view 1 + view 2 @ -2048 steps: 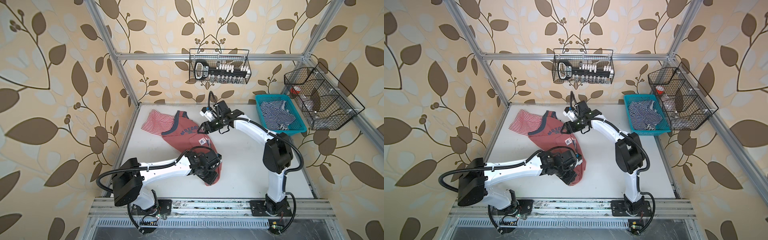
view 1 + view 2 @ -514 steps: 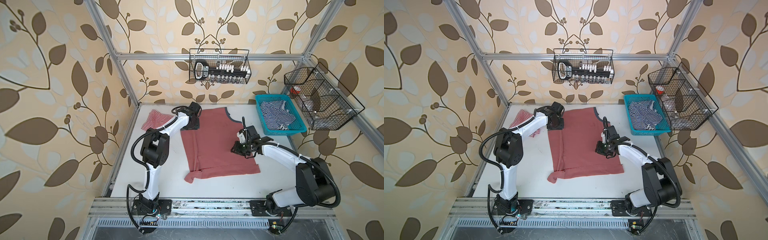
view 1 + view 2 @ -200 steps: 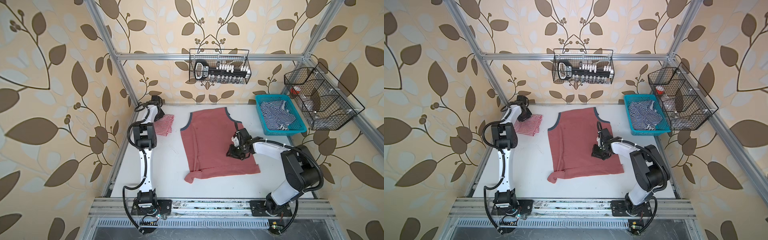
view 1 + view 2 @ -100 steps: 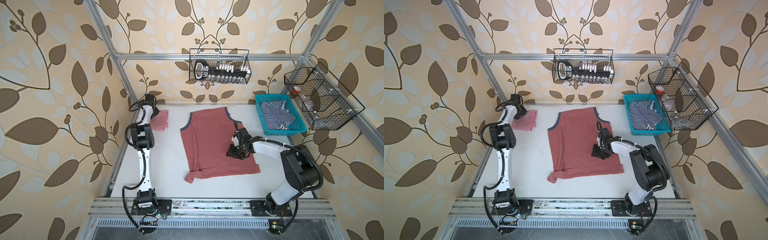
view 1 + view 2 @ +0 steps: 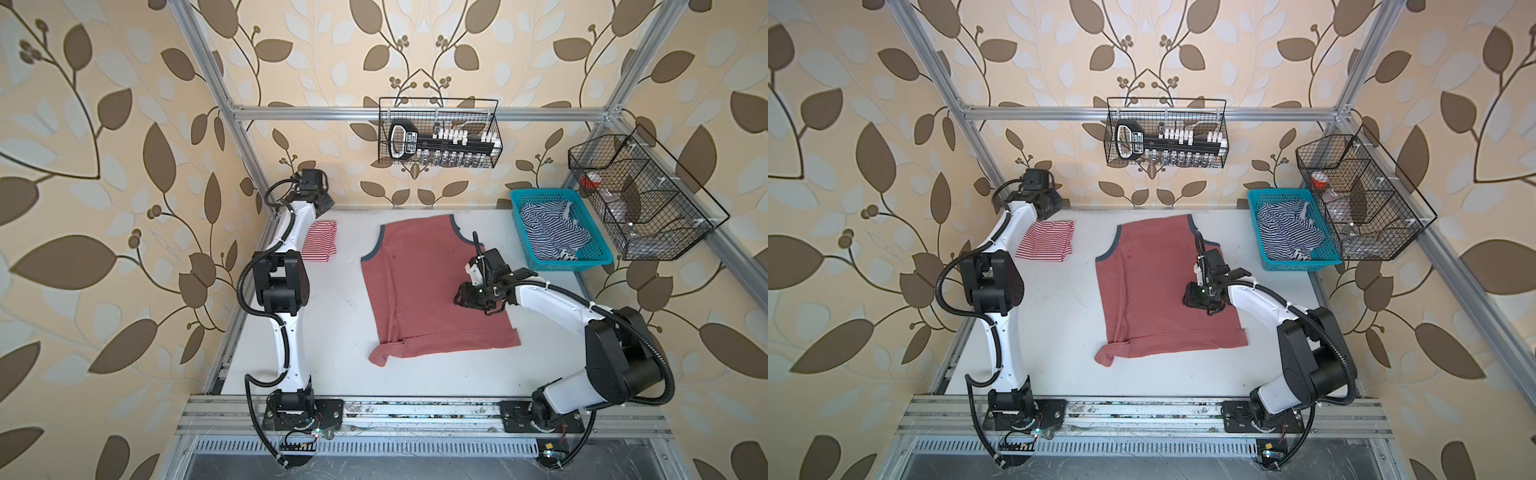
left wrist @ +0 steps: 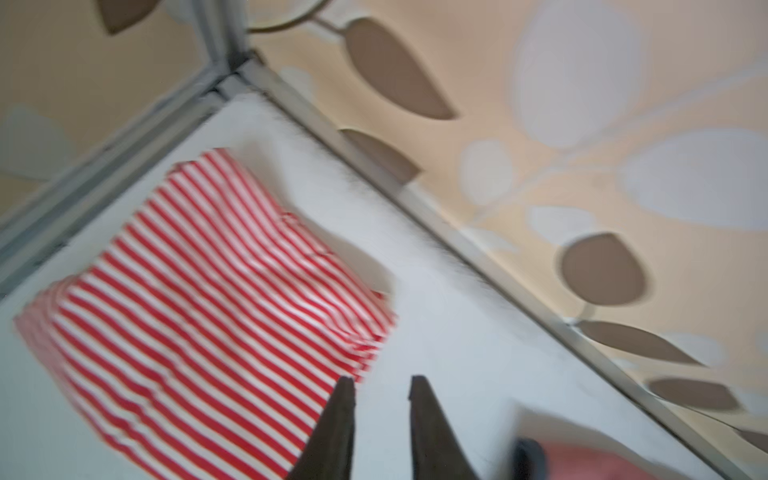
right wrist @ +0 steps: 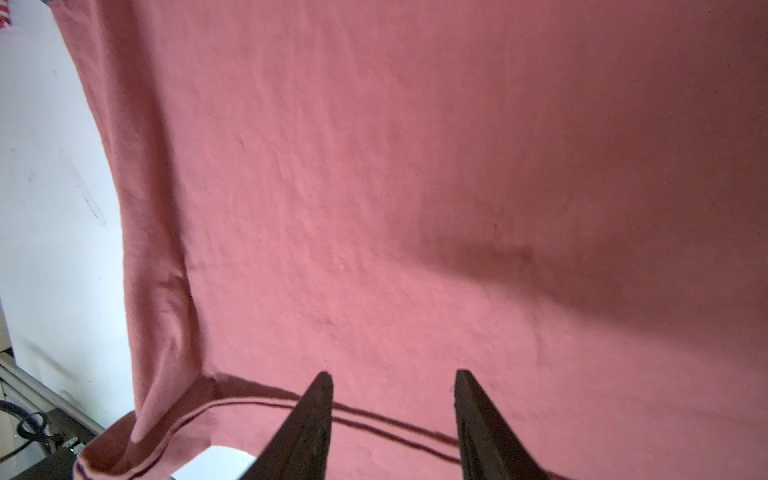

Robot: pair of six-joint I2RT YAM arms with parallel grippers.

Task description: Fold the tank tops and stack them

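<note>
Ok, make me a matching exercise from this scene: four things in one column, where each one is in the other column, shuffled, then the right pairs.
Column one
1. striped tank top
2. red tank top
3. blue basket
4. wire basket

Column two
A. hangs on the back wall
B. spread flat in the middle of the table
C. at the table's far right, holding dark striped cloth
D. folded small, at the table's far left

Pairs: 1-D, 2-B, 3-C, 4-A
</note>
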